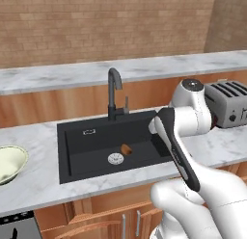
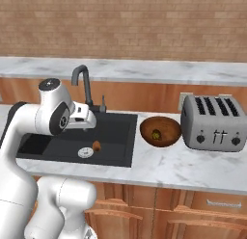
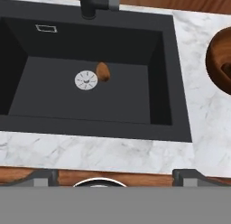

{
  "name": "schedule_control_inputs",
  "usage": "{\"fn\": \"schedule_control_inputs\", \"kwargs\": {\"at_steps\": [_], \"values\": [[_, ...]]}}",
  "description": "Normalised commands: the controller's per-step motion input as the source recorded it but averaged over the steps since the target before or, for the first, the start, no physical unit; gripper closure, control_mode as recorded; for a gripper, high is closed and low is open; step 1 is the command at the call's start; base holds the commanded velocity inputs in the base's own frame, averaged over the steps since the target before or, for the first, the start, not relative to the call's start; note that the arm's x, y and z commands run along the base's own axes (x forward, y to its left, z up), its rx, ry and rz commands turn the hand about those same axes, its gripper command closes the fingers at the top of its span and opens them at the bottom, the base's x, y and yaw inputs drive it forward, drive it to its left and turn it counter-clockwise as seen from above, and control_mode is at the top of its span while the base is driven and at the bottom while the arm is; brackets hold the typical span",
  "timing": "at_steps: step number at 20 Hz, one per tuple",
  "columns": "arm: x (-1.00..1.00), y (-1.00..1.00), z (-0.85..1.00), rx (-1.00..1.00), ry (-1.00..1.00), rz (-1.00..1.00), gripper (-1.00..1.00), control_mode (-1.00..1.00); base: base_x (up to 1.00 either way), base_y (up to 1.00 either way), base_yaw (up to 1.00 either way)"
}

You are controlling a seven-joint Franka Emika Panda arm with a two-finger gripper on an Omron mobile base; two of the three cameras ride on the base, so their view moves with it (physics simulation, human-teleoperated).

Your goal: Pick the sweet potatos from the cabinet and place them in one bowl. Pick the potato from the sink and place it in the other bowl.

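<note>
The potato (image 3: 103,71) is found on the floor of the sink (image 3: 54,90), just beside the round silver drain (image 3: 85,80), at about 2 o'clock from it in the hand view. It is judged to be light, firm and rigid, with a rounded skin that could roll or slip sideways out of a poor pinch. A grasp across the short axis, at mid-length, is judged safest; the basin floor beneath it leaves little room for the fingertips to go under.

The hand (image 3: 115,175) is held high above the near rim of the sink, looking straight down, its two dark fingertips set wide apart with nothing between them. In the right base view the arm is seen folded over the basin, the wrist pointing toward the faucet (image 2: 82,81).

The reddish-brown bowl (image 2: 160,131) stands on the desk (image 2: 193,168) between sink and toaster (image 2: 214,121), with one sweet potato (image 2: 156,135) visible inside; a second cannot be made out. The pale cream-green bowl (image 1: 8,162) is seen at 9 o'clock of the sink in the left base view, apparently holding nothing.
</note>
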Motion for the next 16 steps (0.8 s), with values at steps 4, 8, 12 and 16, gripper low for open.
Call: {"fn": "schedule_control_inputs", "kwargs": {"at_steps": [4, 8, 12, 16], "values": [[0.0, 0.0, 0.0, 0.0, 0.0, 0.0, -1.0, 1.0, 0.2, 0.0, -0.1], [0.0, 0.0, 0.0, 0.0, 0.0, 0.0, -1.0, -1.0, 0.05, 0.0, -0.04], [0.0, 0.0, 0.0, 0.0, 0.0, 0.0, -1.0, -1.0, 0.0, 0.0, 0.0], [0.06, 0.02, -0.26, 0.09, 0.01, 0.15, -1.0, -1.0, 0.0, 0.0, 0.0]]}}
